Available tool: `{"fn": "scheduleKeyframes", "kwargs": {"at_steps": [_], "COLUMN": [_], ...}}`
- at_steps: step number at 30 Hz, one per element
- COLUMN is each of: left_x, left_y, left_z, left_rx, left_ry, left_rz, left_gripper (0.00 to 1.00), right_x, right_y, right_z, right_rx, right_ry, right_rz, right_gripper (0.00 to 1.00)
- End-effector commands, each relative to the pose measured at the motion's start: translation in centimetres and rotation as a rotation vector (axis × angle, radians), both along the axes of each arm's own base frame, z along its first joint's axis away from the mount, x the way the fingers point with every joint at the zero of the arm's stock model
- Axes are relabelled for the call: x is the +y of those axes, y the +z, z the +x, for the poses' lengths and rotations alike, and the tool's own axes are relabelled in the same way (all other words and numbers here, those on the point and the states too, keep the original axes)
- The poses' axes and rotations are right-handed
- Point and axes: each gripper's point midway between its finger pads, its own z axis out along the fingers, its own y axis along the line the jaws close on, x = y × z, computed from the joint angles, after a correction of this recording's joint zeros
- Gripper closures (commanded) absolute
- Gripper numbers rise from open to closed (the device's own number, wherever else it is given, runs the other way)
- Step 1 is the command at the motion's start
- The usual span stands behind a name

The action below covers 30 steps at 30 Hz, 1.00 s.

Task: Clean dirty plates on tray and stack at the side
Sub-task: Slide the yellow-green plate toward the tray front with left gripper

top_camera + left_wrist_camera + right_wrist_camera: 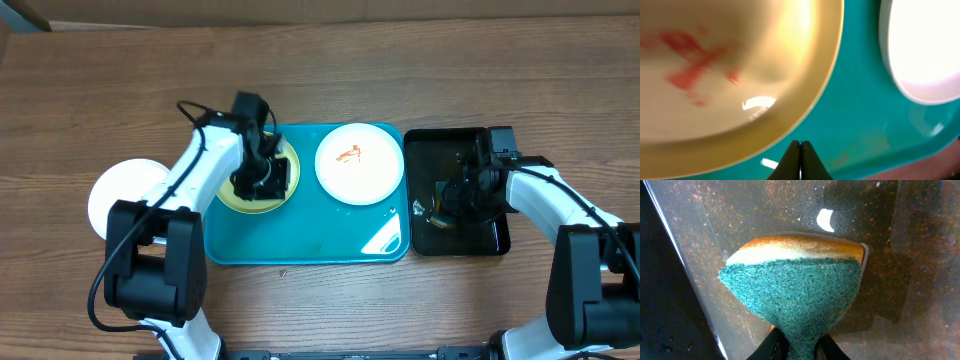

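The turquoise tray (310,235) holds a pale yellow-green plate (250,205) with red smears at its left and a white plate (358,162) with an orange smear at its right. A second white plate (120,195) lies on the table to the left of the tray. My left gripper (262,175) hovers over the yellow-green plate. In the left wrist view its jaws (801,146) are shut and empty, just past the smeared plate's (715,75) rim, over the tray floor (855,125). My right gripper (800,347) is shut on a green-and-yellow sponge (795,290).
A smaller black tray (490,235) sits right of the turquoise tray. My right gripper (455,195) holds the sponge over its wet, speckled floor (900,230). Wooden table lies all round, and a cardboard edge shows at the top left.
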Motion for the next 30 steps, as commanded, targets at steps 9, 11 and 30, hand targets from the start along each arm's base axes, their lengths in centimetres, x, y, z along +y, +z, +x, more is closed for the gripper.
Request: {"fn": "scheduleKeyframes", "kwargs": {"at_steps": [9,11,30], "left_x": [3.3,3.0,-9.1], "left_y": [-1.9,-2.8,-2.4], "left_z": [0.3,-0.5,-3.8], "left_rx": [-0.044,-0.028,0.003], "left_ry": [0.032,0.027,-0.155], "left_rz": [0.247,0.245,-0.19], "left_gripper": [0.96,0.96,0.96], "right_x": [-0.5,-0.5,-0.5], "right_y": [-1.6,-1.6,-1.6], "right_z": [-2.3,-2.4,-2.5], "right_rx": [0.084,0.087,0.094], "right_ry": [-0.002,-0.002,-0.002], "right_rz": [-0.025,-0.025,-0.025], "right_gripper": [0.83,0.83,0.84]}}
